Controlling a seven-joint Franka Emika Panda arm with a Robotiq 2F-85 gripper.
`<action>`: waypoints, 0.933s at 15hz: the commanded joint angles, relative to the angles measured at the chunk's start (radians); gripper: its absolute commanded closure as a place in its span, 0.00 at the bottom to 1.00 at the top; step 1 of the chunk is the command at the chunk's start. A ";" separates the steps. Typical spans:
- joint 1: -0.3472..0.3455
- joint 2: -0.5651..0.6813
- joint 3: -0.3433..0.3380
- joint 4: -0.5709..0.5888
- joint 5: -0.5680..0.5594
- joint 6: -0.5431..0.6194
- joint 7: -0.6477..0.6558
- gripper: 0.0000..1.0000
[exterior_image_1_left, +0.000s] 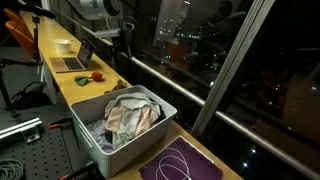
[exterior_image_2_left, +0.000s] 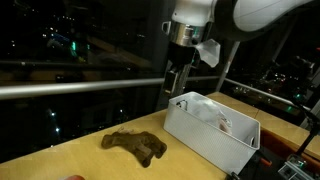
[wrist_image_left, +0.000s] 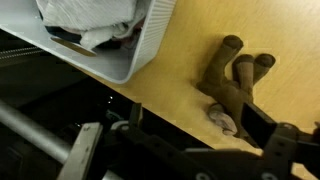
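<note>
A brown soft toy or rag (exterior_image_2_left: 135, 145) lies crumpled on the yellow wooden table (exterior_image_2_left: 80, 150), left of a white plastic bin (exterior_image_2_left: 210, 130). In the wrist view the brown thing (wrist_image_left: 236, 78) shows several stubby limbs and a pale patch, with the bin (wrist_image_left: 140, 45) at the top left holding white cloth. My gripper (exterior_image_2_left: 176, 88) hangs in the air above the table, near the bin's far corner and above and behind the brown thing. Its jaws stand open with nothing between them; the dark fingers (wrist_image_left: 262, 125) frame the bottom of the wrist view. My gripper (exterior_image_1_left: 122, 42) also appears far back along the table.
The bin (exterior_image_1_left: 125, 125) is full of crumpled clothes. A purple mat (exterior_image_1_left: 185, 165) with a white cable lies in front of it. Further back are a laptop (exterior_image_1_left: 75, 62), a bowl (exterior_image_1_left: 62, 44) and a small red thing (exterior_image_1_left: 97, 75). A window with a metal rail (exterior_image_2_left: 80, 88) runs along the table.
</note>
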 joint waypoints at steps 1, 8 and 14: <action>0.039 0.194 -0.013 0.220 -0.014 -0.029 -0.065 0.00; 0.077 0.507 -0.023 0.540 0.043 -0.038 -0.214 0.00; 0.062 0.704 0.021 0.736 0.148 -0.110 -0.292 0.00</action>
